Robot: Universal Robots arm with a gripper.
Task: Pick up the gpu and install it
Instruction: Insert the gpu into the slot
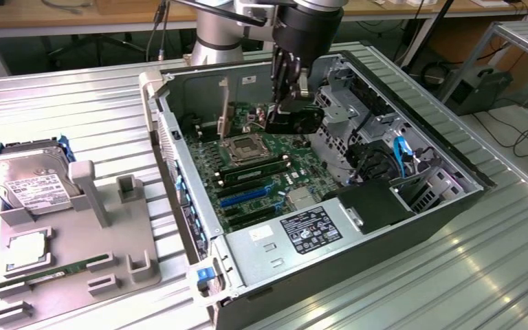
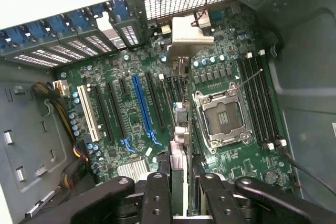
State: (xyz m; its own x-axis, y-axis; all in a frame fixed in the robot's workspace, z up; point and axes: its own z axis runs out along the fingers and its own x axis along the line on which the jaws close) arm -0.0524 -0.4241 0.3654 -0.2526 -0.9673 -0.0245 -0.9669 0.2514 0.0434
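My end effector [image 1: 287, 103] is inside the open computer case [image 1: 337, 275], clenched on the gpu [image 2: 178, 124], which I hold on edge between my fingers [image 2: 157, 192]. The card is over the motherboard [image 2: 131, 129], between the long blue slot [image 2: 144, 108] and the empty CPU socket [image 2: 223, 116], with its silver bracket [image 2: 186, 38] toward the case's rear wall. I cannot tell whether it touches the board.

The computer case [image 1: 168, 134] is lying open on the table [image 1: 62, 110], with a tray [image 1: 71, 258] sitting beside it on the exterior view's left (a hard drive [image 1: 30, 182] and memory stick [image 1: 58, 271] are resting on it). Inside the case, the gripper [image 2: 181, 182] is holding the graphics card [image 2: 178, 142] edge-on above the motherboard [image 2: 131, 124], beside the processor socket [image 2: 220, 116].
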